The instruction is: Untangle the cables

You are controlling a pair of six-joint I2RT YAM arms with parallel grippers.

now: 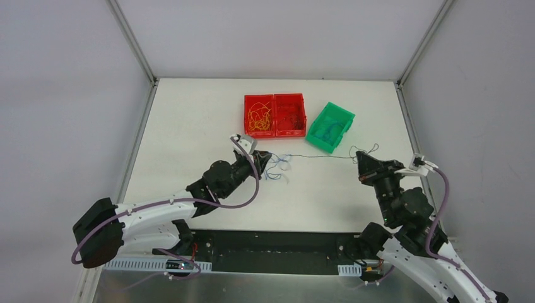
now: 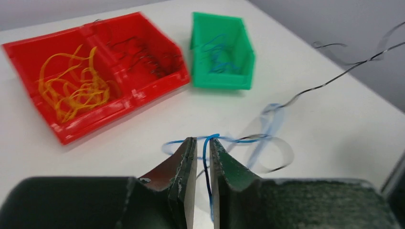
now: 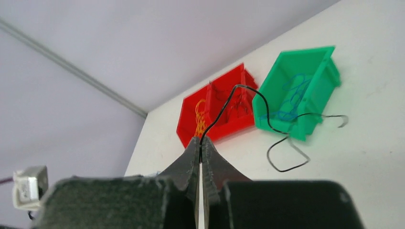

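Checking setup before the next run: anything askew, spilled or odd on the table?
Only the green bin is askew: turned at an angle to the red bin, though upright with nothing spilled. The dark cable runs from the right gripper to the blue cable pinched in the left gripper, as the task would have it.

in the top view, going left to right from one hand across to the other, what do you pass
left hand → blue cable tangle → stretched dark cable → right hand
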